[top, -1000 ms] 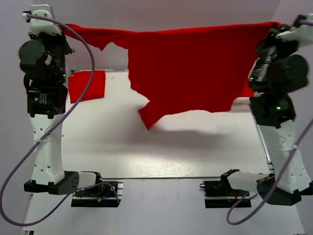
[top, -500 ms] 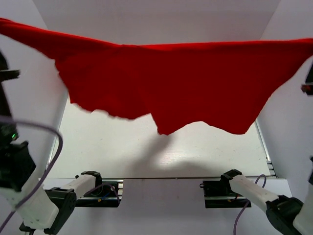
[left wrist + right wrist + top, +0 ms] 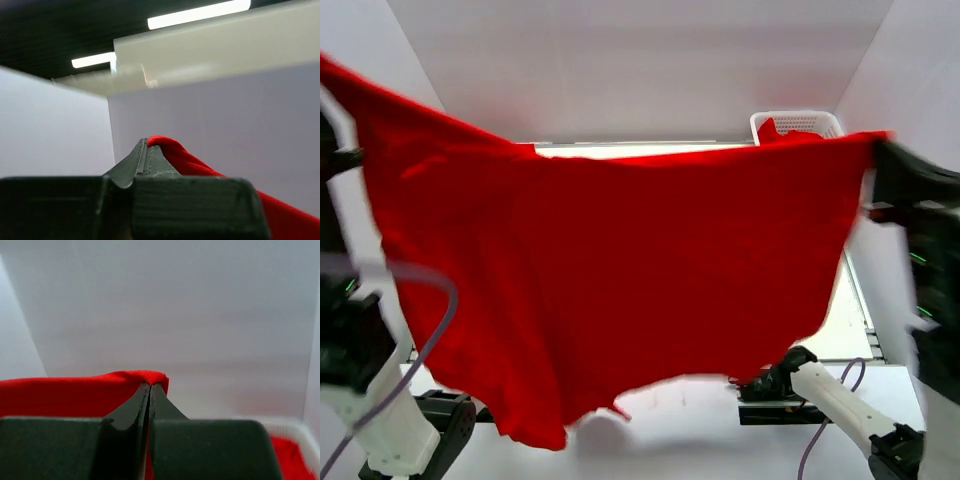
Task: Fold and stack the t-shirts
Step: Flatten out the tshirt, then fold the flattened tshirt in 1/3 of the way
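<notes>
A bright red t-shirt (image 3: pixel 620 290) hangs spread wide between my two grippers, high above the table and close to the top camera, hiding most of the table. My left gripper (image 3: pixel 146 145) is shut on its left top corner (image 3: pixel 172 152); in the top view that corner runs off the left edge. My right gripper (image 3: pixel 150 386) is shut on its right top corner (image 3: pixel 135 379), seen in the top view (image 3: pixel 880 150) at the right. More red cloth (image 3: pixel 790 132) lies in the white basket. The folded shirt at the table's back left is hidden.
A white lattice basket (image 3: pixel 800 122) stands at the table's back right; its rim shows in the right wrist view (image 3: pixel 295 427). White walls enclose the table on three sides. The table's near right edge (image 3: pixel 845 330) shows beside the shirt. Both arm bases sit at the near edge.
Both grippers have swung the held shirt toward the camera; it now hangs lower and fills the view. The folded shirt at back left has become hidden.
</notes>
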Motion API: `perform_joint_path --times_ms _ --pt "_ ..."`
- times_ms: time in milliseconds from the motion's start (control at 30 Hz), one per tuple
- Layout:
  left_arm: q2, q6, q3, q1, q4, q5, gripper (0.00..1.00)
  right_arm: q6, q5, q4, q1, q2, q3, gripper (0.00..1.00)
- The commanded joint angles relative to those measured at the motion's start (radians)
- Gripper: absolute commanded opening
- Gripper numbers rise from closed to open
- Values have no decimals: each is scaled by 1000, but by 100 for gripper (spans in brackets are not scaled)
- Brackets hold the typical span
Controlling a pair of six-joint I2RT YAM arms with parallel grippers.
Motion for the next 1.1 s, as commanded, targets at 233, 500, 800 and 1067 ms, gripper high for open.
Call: perform_joint_path --times_ms 233,500,800,1067 --pt "208 0 -639 10 149 -69 0 152 385 264 -8 216 -581 0" --pt "707 -72 -688 19 299 -34 0 146 378 300 -76 926 -407 0" --pt "1084 -94 -411 19 261 67 0 95 144 199 -186 1288 6 0" --pt "1131 -85 -388 19 262 163 0 88 64 80 -241 1535 281 0"
